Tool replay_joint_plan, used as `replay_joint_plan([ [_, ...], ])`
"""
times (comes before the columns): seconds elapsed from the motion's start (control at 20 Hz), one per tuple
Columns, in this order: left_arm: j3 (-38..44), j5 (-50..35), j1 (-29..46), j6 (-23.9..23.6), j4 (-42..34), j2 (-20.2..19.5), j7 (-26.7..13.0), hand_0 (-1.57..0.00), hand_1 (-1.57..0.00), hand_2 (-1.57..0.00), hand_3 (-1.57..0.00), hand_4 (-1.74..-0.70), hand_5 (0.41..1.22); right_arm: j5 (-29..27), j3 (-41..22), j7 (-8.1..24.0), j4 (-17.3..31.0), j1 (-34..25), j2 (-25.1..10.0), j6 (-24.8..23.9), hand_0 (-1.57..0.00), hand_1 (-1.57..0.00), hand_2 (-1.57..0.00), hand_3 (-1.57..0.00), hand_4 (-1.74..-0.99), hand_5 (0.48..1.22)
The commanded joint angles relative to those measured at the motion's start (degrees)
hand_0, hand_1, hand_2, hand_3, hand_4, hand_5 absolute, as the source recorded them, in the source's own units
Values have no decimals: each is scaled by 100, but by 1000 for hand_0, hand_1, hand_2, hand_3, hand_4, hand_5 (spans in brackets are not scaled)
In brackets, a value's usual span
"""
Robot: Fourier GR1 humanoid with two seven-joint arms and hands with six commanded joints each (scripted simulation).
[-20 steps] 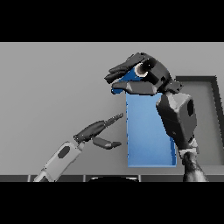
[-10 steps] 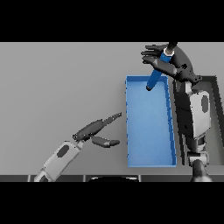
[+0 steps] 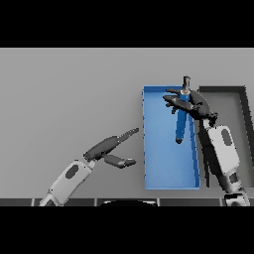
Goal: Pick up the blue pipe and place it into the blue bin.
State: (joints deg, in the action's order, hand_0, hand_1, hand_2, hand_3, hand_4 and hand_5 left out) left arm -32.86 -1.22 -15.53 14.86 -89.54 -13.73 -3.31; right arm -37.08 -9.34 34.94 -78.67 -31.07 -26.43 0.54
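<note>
Counter (image 3: 64, 89) space lies wide at nine o'clock, where the left hand (image 3: 106, 147) rests with fingers straight, holding nothing. Next right, the blue bin (image 3: 163, 168) stands long and narrow. Over its upper half the right hand (image 3: 191, 103) curls round the blue pipe (image 3: 181, 124), which hangs inside the walls. Release should come low and centred; the dark tray (image 3: 233, 92) crowds three o'clock.

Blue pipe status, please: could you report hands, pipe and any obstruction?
Right hand curled on long blue pipe, over open blue bin. Left hand open, idle left of bin. Dark tray right of bin, not obstructing.
</note>
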Motion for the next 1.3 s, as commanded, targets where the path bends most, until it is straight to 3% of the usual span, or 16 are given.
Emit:
replay_joint_plan([
  [0.0,10,0,42,-4,-28,-45,1,1,1,1,1,-882,462,-60,-171,0,14,122,-108,0,-1571,-1571,-1571,-1571,-1622,1121],
  [0.05,-12,-6,56,-8,-65,-29,-36,1,1,1,1,-884,460,-156,-414,0,90,181,-303,-86,-1571,-1571,-1571,-1571,-1591,1114],
  [0.1,-25,11,50,3,-40,-28,-31,1,1,1,1,-885,457,-368,-761,0,238,136,-452,-233,-1571,-1571,-1571,-1330,-1599,1110],
  [0.15,-1,4,8,-17,-75,-27,-70,1,1,1,1,-886,455,-621,-1135,0,437,103,-641,-451,-1563,-1459,-1393,-1122,-1547,1133],
  [0.2,-12,-2,-11,-25,-99,-2,-110,1,1,1,1,-886,453,-1073,-1609,0,576,-61,-852,-709,-1306,-1167,-1114,-897,-1503,1150],
  [0.3,-17,26,32,-45,-136,-40,-118,1,1,1,1,-885,453,-1869,-2428,0,861,-370,-1199,-1011,-836,-746,-712,-574,-1392,1176],
  [0.4,-21,5,-19,-37,-116,6,-186,1,1,1,1,-888,453,-2228,-2958,0,853,-586,-1396,-891,-534,-477,-456,-367,-1285,1141],
  [0.45,-32,-2,-10,-47,-126,28,-218,1,1,1,1,-889,453,-2269,-3184,0,813,-623,-1542,-819,-427,-382,-364,-293,-1242,1081],
  [0.6,-37,21,-8,-35,-84,28,-104,1,1,1,1,-895,453,-1765,-3593,-19,819,-783,-1655,-736,-218,-195,-186,-150,-1165,924],
  [0.7,-32,15,-21,-37,-42,50,-133,1,1,1,1,-897,450,-1426,-3767,-173,870,-846,-1666,-652,-139,-124,-119,-95,-1131,857],
  [0.9,-21,19,2,-36,-2,46,-89,1,1,1,1,-909,457,-1203,-3854,-316,1080,-878,-1563,-754,-56,-50,-48,-39,-1124,738],
  [0.95,4,0,23,-17,-10,-1,-58,1,1,1,1,-912,458,-1126,-3901,-255,1076,-915,-1577,-785,-45,-40,-38,-31,-1124,717],
  [1.1,8,-35,30,-2,-21,11,-41,1,1,1,1,-915,462,-1206,-3809,-470,1094,-843,-1603,-722,-23,-20,-19,-15,-1119,695],
  [1.25,49,-78,-56,9,93,65,-132,1,1,1,1,-922,466,-1208,-3833,-354,1097,-878,-1593,-713,-11,-10,-9,-7,-1132,675],
])
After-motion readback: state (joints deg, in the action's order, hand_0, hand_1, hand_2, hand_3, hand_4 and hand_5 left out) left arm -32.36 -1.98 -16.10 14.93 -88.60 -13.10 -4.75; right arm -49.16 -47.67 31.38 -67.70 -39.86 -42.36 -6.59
